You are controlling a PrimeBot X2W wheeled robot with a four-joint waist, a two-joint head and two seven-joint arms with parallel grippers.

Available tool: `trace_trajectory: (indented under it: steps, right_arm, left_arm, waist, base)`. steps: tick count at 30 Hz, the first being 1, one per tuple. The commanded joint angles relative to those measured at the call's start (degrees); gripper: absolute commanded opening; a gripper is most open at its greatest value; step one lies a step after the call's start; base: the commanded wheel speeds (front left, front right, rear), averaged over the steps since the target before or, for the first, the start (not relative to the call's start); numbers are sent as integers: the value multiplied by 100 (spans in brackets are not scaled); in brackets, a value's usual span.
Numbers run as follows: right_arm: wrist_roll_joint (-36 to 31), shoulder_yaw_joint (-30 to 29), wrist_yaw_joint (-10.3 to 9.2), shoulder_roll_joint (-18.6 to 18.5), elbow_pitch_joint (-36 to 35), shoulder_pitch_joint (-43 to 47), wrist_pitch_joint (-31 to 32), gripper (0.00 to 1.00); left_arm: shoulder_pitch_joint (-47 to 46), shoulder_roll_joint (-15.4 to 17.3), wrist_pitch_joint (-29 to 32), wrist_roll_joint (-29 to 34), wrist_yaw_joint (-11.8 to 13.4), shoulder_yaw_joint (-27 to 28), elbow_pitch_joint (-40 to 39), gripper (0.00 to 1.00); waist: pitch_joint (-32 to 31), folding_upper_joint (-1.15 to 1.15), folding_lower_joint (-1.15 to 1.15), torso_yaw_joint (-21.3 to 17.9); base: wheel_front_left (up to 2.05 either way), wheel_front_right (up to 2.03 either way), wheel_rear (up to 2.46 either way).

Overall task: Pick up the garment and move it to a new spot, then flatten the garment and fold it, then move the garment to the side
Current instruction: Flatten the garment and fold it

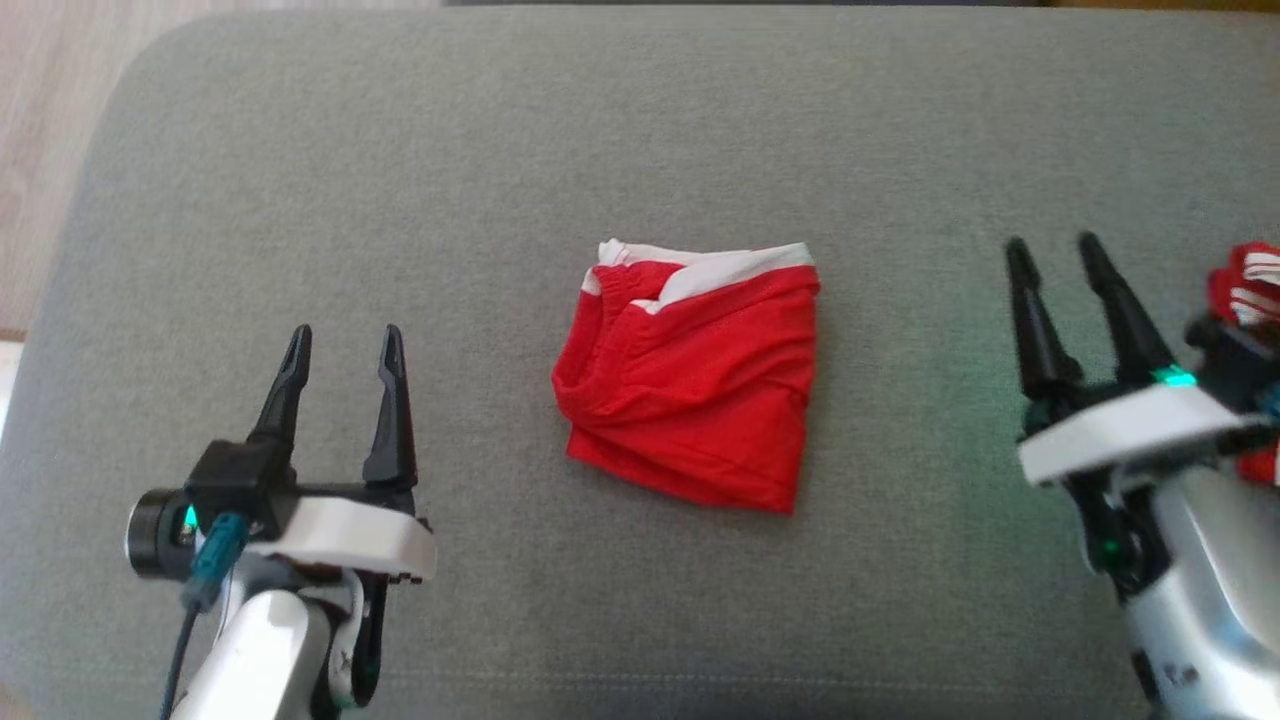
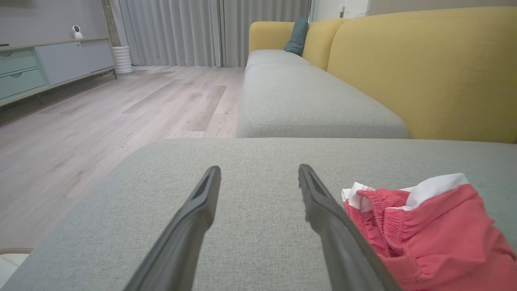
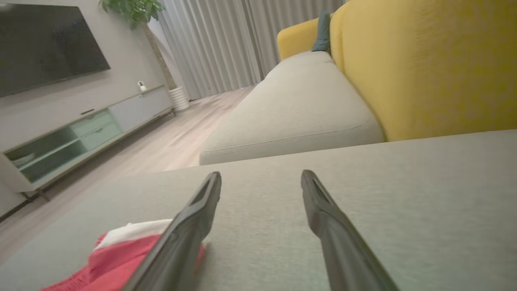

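1. Grey fabric seat cushion (image 1: 640, 120) of a sofa: one, carrying all the work.
2. Dark-fingered left tool (image 1: 345, 335): one, at the near left above the cushion. Its two fingers stand well apart and hold nothing.
3. Dark-fingered right tool (image 1: 1053, 245): one, at the near right. Its fingers are likewise spread and empty.
4. Red-and-white striped item (image 1: 1245, 285): one, just behind the right tool at the picture's edge. Its kind cannot be told.
5. Folded red shorts (image 1: 690, 385) with white trim: one pair, in a compact packet at mid-cushion, between the two tools and touching neither.
   - They lie to the right of the left tool and to the left of the right tool, a little farther out than the left tool's tips.
   - The packet is nearly as wide as it is deep, so it has no marked long axis. The waistband runs near to far along the left edge.
   - The left tool looks slightly the nearer.
6. Judgement: the fold appears done and the shift to the side remains. That move probably calls for a reach inward to a side edge of the packet.
7. Farther off: one more grey cushion (image 2: 307, 101), a yellow backrest (image 2: 444, 72), one teal pillow (image 2: 298, 35) and a wooden floor (image 2: 121, 113).
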Motion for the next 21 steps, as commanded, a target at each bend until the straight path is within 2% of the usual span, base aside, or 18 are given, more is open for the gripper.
trace_trajectory:
  steps: [1, 3, 6, 14, 21]
  right_arm:
    - [-250, -192, -5, -26, -430, 209, 66, 100]
    - [-603, -503, -5, 4, -747, 507, 182, 100]
    - [-1055, -968, -5, 284, -1491, 1037, 509, 100]
    - [-1551, -1342, -5, 684, -2555, 1778, 1097, 100]
    - [-1722, -1471, -5, 802, -3022, 2281, 1433, 100]
  left_arm:
    - [-40, 160, -48, -55, 20, 264, -185, 100]
    - [1, 207, -38, -62, 16, 275, -178, 100]
    - [119, 261, 4, -77, 59, 290, -242, 100]
    - [374, 363, 101, -96, 141, 303, -363, 100]
    - [687, 474, 188, -130, 218, 321, -422, 100]
  waist:
    - [-92, 0, 0, -106]
    - [-160, 0, 0, -183]
    - [-291, 0, 0, -335]
    - [-544, 0, 0, -518]
    - [-842, 0, 0, -616]
  base:
    - [0, 0, 0]
    - [0, 0, 0]
    - [0, 0, 0]
    - [0, 0, 0]
    - [0, 0, 0]
